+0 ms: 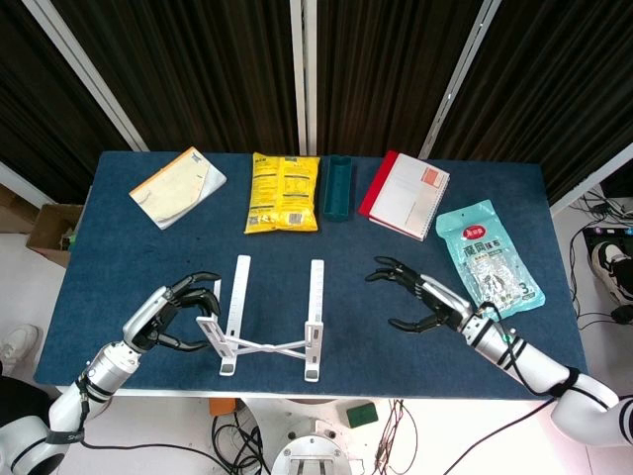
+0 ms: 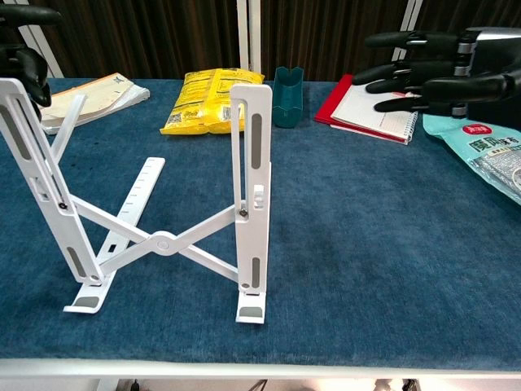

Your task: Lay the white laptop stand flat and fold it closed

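Observation:
The white laptop stand [image 1: 269, 319] [image 2: 248, 195] stands unfolded near the table's front edge, both rails raised on their crossed struts. My left hand [image 1: 170, 312] [image 2: 26, 57] is at the top of the left rail [image 2: 37, 163]. Its fingers curve above that top and the thumb sits below, with a gap between them. Whether they touch the rail I cannot tell. My right hand [image 1: 423, 302] [image 2: 435, 69] hovers to the right of the stand, apart from it, fingers spread and holding nothing.
Along the back of the blue table [image 1: 99, 257] lie a tan booklet [image 1: 178, 185], a yellow snack bag [image 1: 284, 193], a teal holder [image 1: 338, 186] and a red-edged spiral notebook [image 1: 406, 195]. A teal pouch [image 1: 488, 257] lies right of my right hand.

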Controlling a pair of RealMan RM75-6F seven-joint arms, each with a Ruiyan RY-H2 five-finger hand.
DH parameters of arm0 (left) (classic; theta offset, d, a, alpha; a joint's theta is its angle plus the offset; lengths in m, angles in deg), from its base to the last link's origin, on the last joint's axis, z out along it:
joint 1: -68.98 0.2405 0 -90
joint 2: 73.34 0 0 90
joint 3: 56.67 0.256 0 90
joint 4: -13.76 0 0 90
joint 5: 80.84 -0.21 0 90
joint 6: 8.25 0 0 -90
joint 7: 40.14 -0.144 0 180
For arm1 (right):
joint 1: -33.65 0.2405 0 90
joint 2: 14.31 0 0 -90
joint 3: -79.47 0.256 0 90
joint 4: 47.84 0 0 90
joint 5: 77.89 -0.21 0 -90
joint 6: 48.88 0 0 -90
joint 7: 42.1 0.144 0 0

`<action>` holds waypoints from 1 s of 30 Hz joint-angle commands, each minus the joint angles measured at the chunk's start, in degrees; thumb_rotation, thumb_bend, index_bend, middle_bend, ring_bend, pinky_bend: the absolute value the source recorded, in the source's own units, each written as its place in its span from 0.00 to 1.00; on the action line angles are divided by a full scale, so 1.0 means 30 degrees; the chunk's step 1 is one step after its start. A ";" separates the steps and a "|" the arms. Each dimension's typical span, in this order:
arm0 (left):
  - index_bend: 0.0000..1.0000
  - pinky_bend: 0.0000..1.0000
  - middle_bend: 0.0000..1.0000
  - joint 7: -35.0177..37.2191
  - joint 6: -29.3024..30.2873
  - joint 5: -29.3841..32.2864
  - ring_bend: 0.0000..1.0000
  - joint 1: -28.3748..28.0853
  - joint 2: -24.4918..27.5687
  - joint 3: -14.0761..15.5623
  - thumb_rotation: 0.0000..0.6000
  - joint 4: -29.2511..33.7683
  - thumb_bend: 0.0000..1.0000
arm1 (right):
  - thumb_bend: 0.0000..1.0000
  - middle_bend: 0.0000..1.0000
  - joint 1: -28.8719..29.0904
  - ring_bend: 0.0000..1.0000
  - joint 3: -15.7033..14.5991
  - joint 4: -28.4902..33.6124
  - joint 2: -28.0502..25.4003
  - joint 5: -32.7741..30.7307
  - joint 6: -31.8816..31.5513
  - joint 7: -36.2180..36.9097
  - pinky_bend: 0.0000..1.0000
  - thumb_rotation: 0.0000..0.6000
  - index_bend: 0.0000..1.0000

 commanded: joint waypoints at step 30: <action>0.22 0.50 0.42 -0.1257 0.0603 0.1378 0.41 0.0171 -0.0309 0.0058 1.00 -0.0219 0.00 | 0.33 0.25 0.1488 0.05 -0.3209 -0.2669 0.7150 -0.0596 -0.2271 0.6746 0.08 1.00 0.12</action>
